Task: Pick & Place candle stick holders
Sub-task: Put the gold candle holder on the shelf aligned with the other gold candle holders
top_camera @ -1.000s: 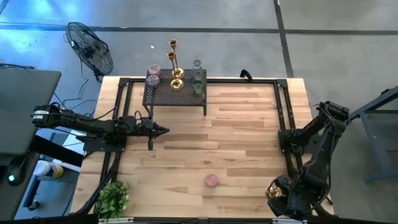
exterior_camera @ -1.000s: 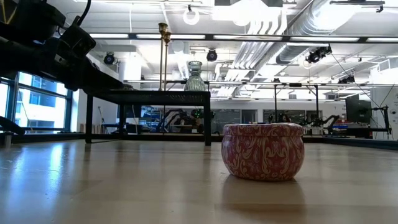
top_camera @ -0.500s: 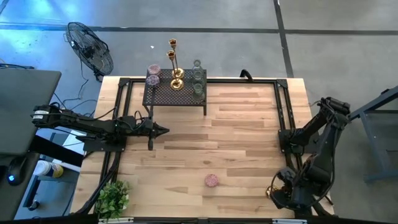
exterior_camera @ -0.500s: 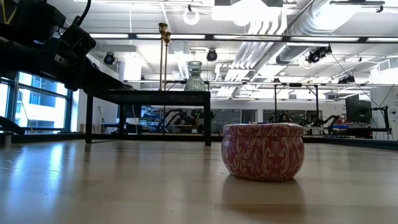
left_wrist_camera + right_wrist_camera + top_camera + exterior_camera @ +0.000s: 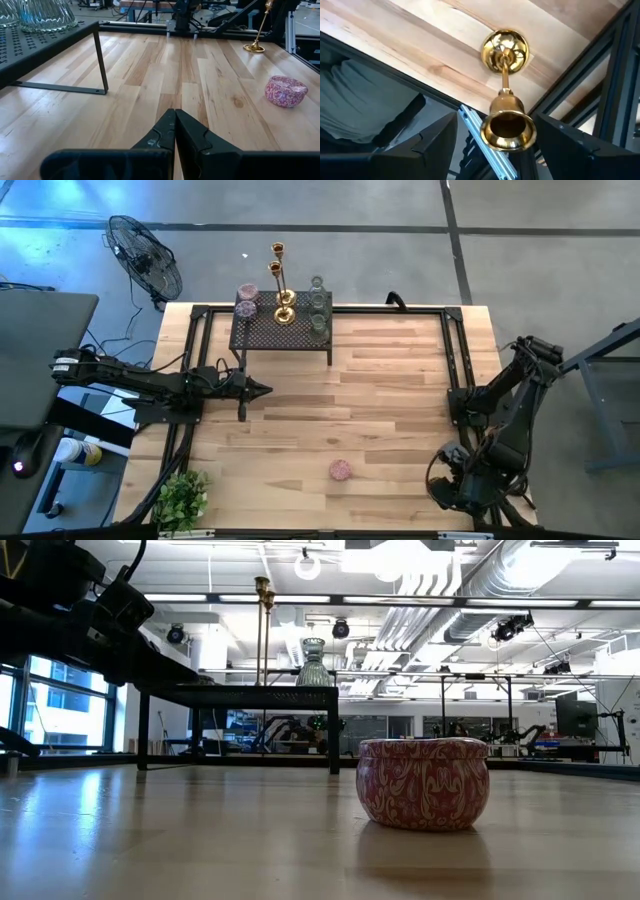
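A tall slim gold candlestick [image 5: 506, 95] stands on its round base [image 5: 504, 50] near the table's near right corner; it also shows in the left wrist view [image 5: 257, 30]. My right gripper [image 5: 497, 145] is open above it, one finger on either side of its cup [image 5: 507, 131]; I cannot tell whether a finger touches it. A pink round holder [image 5: 341, 470] sits on the table in the near middle. My left gripper [image 5: 262, 390] is shut and empty at the table's left. Gold, glass and pink holders stand on the black mesh rack [image 5: 282, 330].
The rack stands at the far middle of the table. Black frame rails [image 5: 455, 370] run along the table's left, right and far sides, one close to the candlestick. A leafy plant [image 5: 181, 498] is at the near left corner. Bare wood lies between rack and pink holder.
My right arm has shifted a little toward the table's left and far side over the gold candlestick, which it now covers in the high view. The candlestick and the pink holder have stayed in place.
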Robot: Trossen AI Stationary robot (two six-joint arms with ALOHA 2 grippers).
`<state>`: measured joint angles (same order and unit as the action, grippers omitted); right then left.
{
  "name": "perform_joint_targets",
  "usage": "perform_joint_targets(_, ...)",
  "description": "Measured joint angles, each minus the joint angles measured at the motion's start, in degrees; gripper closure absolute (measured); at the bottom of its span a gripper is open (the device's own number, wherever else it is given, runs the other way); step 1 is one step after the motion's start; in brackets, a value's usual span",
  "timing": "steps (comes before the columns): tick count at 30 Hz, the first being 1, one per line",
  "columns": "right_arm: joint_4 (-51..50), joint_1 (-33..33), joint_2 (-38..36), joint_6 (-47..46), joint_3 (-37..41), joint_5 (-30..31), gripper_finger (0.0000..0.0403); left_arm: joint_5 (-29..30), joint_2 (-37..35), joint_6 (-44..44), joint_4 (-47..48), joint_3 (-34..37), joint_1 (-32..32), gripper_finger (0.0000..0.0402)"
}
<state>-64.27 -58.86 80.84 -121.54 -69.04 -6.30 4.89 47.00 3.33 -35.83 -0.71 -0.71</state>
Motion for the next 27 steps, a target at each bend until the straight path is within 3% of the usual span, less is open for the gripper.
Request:
perform_joint_targets(8, -0.3, 0.5, 0.1, 1.9, 0.6, -0.5, 0.0164, 0.0, 0.0, 0.0, 0.0, 0.0, 0.0, 0.0399)
perform_joint_targets(17, 0.0, 0.5, 0.1, 3.4, 0.6, -0.5, 0.0270, 0.0, 0.0, 0.0, 0.0, 0.0, 0.0, 0.0399)
perform_joint_targets(24, 1.2, 1.1, 0.1, 4.9, -0.8, -0.1, 0.0272, 0.0, 0.0, 0.0, 0.0, 0.0, 0.0, 0.0399)
perform_joint_targets(27, 0.2, 2.7, 0.1, 7.8, -3.2, 1.4, 0.0255, 0.0, 0.0, 0.0, 0.0, 0.0, 0.0, 0.0399)
